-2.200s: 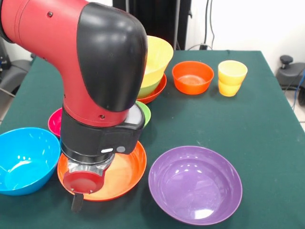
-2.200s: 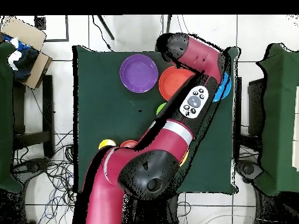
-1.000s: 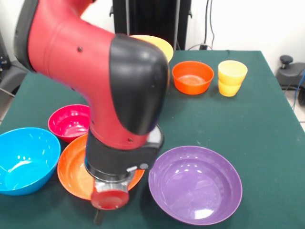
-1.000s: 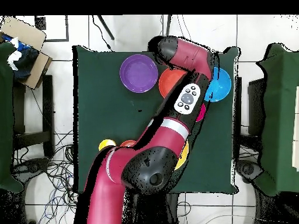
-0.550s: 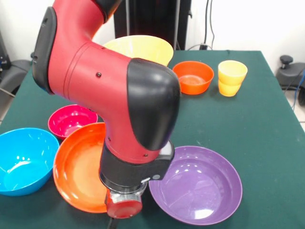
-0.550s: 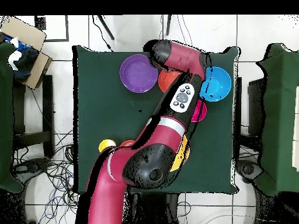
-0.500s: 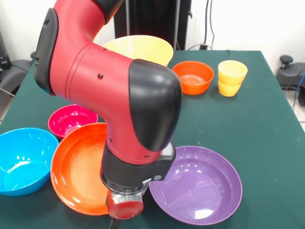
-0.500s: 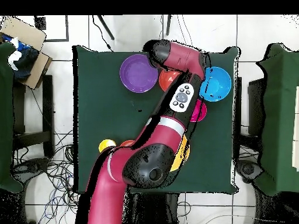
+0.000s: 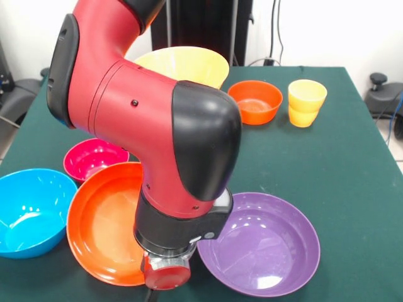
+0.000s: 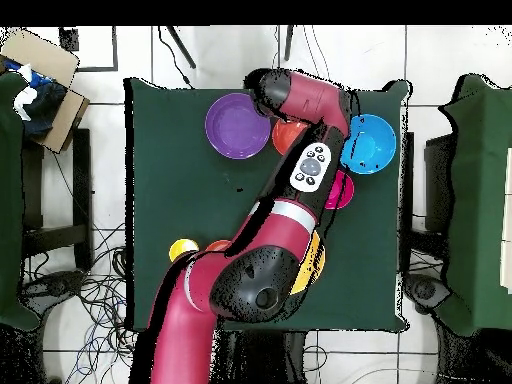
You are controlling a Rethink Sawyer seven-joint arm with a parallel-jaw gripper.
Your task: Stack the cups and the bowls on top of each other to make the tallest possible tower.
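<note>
The red and black arm (image 9: 157, 126) fills the middle of the front view, and its wrist ends low at the near table edge, where only a dark sliver of the gripper (image 9: 150, 294) shows below the red end cap, so I cannot tell whether it is released, clenched or grasping anything. Right against the wrist, a wide orange bowl (image 9: 104, 229) stands tilted, its inside turned toward the camera, its far rim close to the magenta bowl (image 9: 94, 160). The blue bowl (image 9: 31, 211) sits beside it at the table's edge, and the large purple bowl (image 9: 258, 242) rests flat on the other side of the wrist. Behind the arm, a big yellow bowl (image 9: 189, 65) tops the tower (whatever lies under it is hidden by the arm). Further along the far side sit a small red-orange bowl (image 9: 254, 102) and two yellow-orange cups (image 9: 306, 102), one nested in the other. All of this rests on the green table (image 9: 352, 170). From overhead, the arm (image 10: 290, 215) crosses the table and covers most of the orange bowl (image 10: 288, 135) between the purple bowl (image 10: 237, 125) and the blue bowl (image 10: 372, 143).
</note>
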